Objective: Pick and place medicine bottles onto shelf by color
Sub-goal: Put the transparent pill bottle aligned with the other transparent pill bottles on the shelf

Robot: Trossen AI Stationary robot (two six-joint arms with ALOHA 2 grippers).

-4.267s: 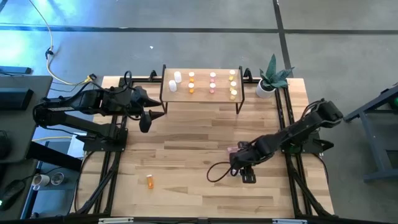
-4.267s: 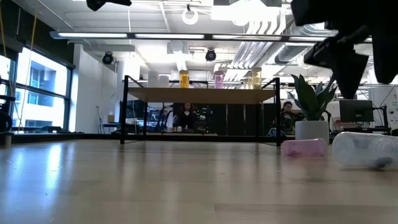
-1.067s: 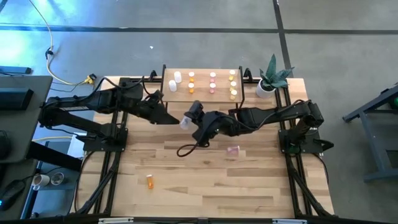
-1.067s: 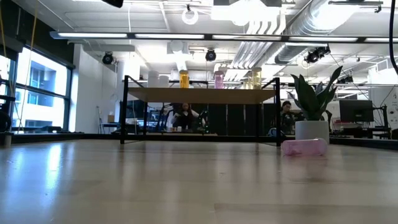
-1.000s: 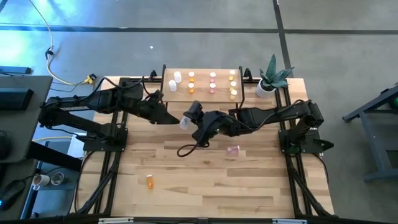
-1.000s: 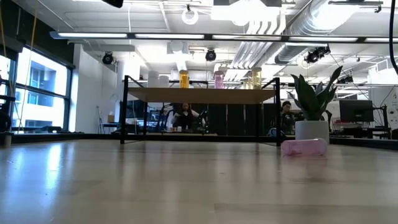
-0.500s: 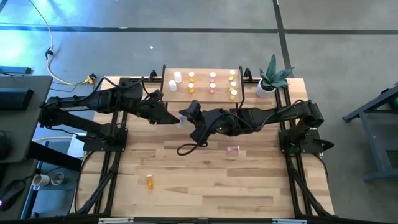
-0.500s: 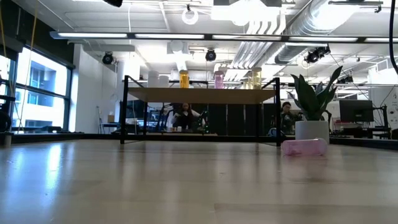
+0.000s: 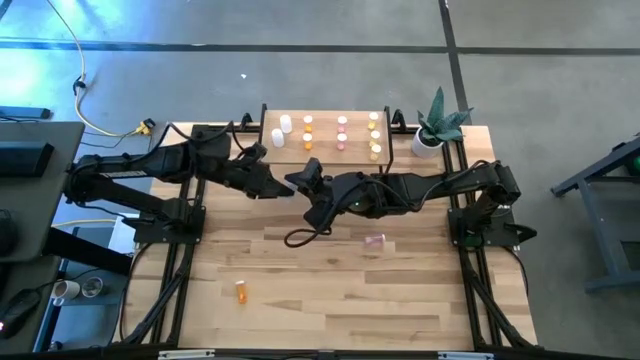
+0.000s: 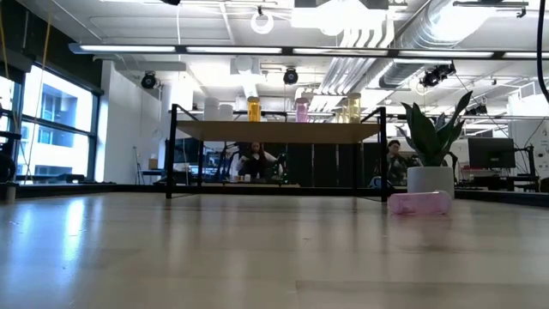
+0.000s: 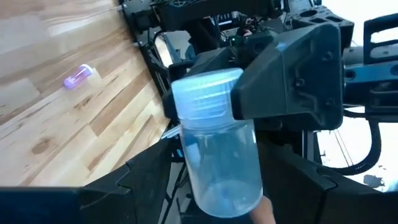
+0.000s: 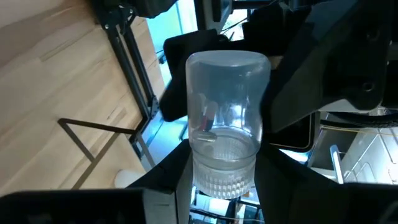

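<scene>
On the shelf: the low light-wood shelf with thin black legs (image 9: 325, 136) carries rows of tiny white-capped bottles (image 9: 341, 133), sorted by colour: clear, orange, pink, yellow.
Bottle in hand: a clear cylindrical medicine bottle with a white ribbed cap (image 11: 221, 146) is in the air between the two arms, just in front of the shelf's left end.
Right gripper: the right gripper (image 12: 224, 177) is closed partway, its dark fingers clamped around the bottle's cap end.
Left gripper: the left gripper (image 11: 217, 186) stands wide, its fingers either side of the bottle's body; whether they touch it I cannot tell.
Step, as judged: a hand-over from right arm to left, so the bottle can join the clear ones.
Left to do: an orange bottle (image 9: 241, 291) lies near the table's front left; a pink bottle (image 9: 375, 241) lies on its side at mid-table.
Hard to see: from above the bottle is hidden by the meeting grippers; the exact count per row is too small to read.
Low view: neither gripper shows; the pink bottle (image 10: 419, 202), the potted plant and the shelf (image 10: 279, 130) with its bottles do.
</scene>
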